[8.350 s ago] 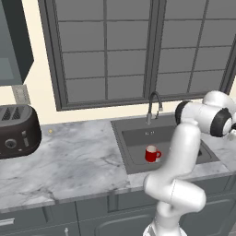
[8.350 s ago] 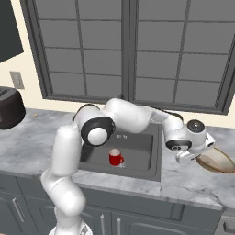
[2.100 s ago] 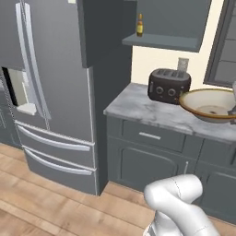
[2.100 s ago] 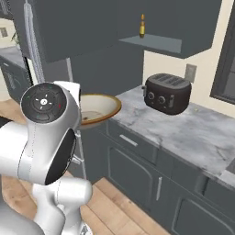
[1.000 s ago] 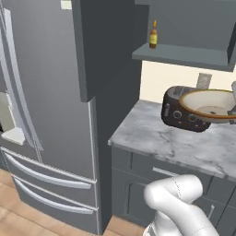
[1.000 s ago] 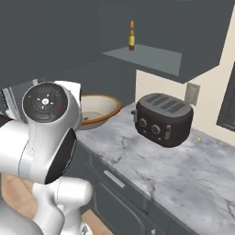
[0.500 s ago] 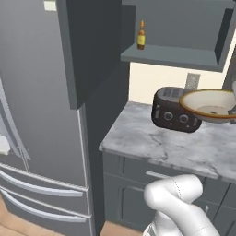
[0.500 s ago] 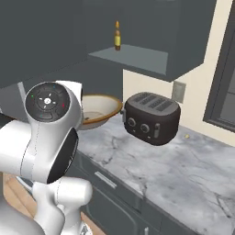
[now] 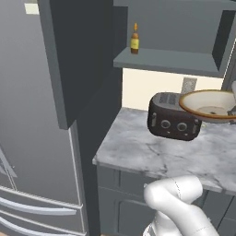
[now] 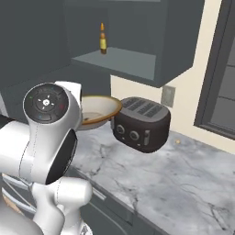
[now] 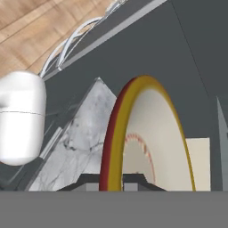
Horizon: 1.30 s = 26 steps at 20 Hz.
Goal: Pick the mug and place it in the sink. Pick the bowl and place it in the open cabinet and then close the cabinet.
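I am holding the bowl (image 11: 151,142) up off the marble surface (image 9: 184,154), the tool (image 11: 112,178) pinching its rim, with the rim standing between the finger tips in the hand view. In the left base view the bowl is hanging at about 3 o'clock, just past the dark toaster (image 9: 171,116). Farther off, at 12 o'clock, the cabinet (image 9: 170,32) is standing open with a small bottle (image 9: 134,40) on its shelf.
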Motion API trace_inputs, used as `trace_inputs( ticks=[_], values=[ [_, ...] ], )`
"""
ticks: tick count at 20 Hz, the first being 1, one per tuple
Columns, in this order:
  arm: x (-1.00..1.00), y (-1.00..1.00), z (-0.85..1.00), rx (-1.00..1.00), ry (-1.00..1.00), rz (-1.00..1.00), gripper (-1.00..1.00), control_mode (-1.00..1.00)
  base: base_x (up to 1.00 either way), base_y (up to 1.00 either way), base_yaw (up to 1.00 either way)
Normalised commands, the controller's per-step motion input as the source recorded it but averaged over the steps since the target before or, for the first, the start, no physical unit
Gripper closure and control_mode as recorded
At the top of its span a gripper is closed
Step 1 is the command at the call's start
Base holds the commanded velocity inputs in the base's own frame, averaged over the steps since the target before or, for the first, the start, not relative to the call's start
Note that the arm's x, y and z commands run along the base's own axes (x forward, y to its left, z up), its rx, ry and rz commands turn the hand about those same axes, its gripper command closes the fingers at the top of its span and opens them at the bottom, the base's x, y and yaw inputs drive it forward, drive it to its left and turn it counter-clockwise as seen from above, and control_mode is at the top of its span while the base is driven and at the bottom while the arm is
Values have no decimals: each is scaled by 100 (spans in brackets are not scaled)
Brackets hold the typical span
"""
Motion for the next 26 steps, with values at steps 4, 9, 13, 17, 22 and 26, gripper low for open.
trace_inputs(
  ticks=[4,9,13,17,22,26],
  values=[
    [0,0,0,0,0,0,100,100,72,0,0],
    [0,0,0,0,0,0,100,100,4,5,0],
    [0,0,0,0,0,0,100,100,-4,9,0],
    [0,0,0,0,0,0,100,100,-8,17,1],
    [-2,3,0,0,-1,0,100,-100,-2,11,1],
    [-47,20,4,-5,-13,0,100,-100,0,0,0]
  ],
)
